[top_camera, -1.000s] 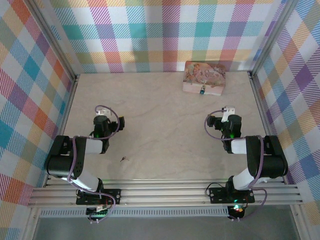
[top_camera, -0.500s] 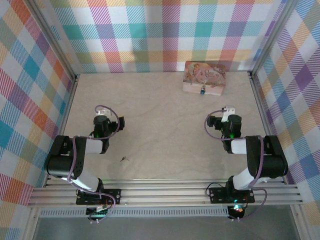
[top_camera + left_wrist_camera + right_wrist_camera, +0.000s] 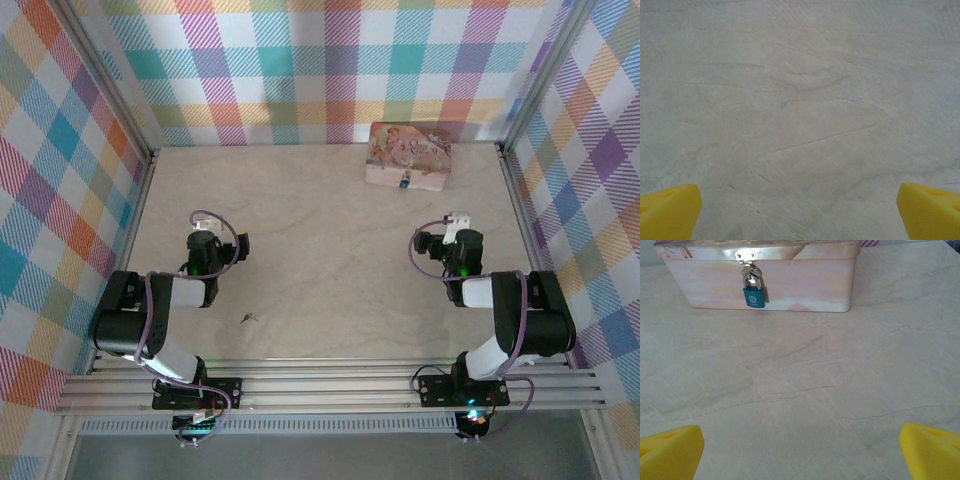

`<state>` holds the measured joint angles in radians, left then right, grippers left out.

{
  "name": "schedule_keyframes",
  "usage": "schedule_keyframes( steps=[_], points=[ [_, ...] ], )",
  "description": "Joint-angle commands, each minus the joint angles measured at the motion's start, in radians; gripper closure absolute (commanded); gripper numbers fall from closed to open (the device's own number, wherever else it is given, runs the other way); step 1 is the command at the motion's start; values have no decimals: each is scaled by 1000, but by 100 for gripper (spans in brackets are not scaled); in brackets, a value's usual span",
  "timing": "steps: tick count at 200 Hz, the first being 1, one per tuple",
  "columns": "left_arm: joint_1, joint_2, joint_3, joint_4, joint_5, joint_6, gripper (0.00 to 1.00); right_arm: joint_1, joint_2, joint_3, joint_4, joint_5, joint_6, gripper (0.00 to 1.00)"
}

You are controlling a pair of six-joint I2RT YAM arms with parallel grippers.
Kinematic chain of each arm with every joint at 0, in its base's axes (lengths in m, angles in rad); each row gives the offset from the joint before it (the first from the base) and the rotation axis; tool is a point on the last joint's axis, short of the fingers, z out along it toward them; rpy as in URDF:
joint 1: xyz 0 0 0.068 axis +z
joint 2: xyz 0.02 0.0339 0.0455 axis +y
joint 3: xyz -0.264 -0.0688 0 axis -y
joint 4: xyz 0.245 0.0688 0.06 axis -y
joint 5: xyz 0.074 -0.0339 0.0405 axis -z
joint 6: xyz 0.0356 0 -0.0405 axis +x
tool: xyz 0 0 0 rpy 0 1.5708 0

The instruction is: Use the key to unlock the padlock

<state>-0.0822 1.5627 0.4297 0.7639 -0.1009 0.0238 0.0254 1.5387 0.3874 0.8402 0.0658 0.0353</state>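
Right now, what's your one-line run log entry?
left hand open, empty | right hand open, empty | key on table | padlock hanging on pink box

Lab test cell: plaid walls (image 3: 330, 70), aluminium rails (image 3: 330, 385)

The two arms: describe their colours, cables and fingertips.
The left arm and the right arm look alike: black joints with white link sections. A purple cable loops along each arm, and a small green light glows near each wrist. The left end effector and the right end effector both have yellow wedge-shaped fingertip pads.
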Motion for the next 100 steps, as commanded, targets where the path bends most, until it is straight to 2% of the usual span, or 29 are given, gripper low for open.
schedule_keyframes(
  steps=[1,69,100],
  points=[
    [8,4,-6,40,9,12,0,-6,-2,13,12,-14,-15,0],
    [9,0,-9,44,9,11,0,-7,-4,13,12,-12,-15,0],
    [9,-25,27,-33,12,13,0,-7,-5,16,8,-21,-18,0]
  ],
)
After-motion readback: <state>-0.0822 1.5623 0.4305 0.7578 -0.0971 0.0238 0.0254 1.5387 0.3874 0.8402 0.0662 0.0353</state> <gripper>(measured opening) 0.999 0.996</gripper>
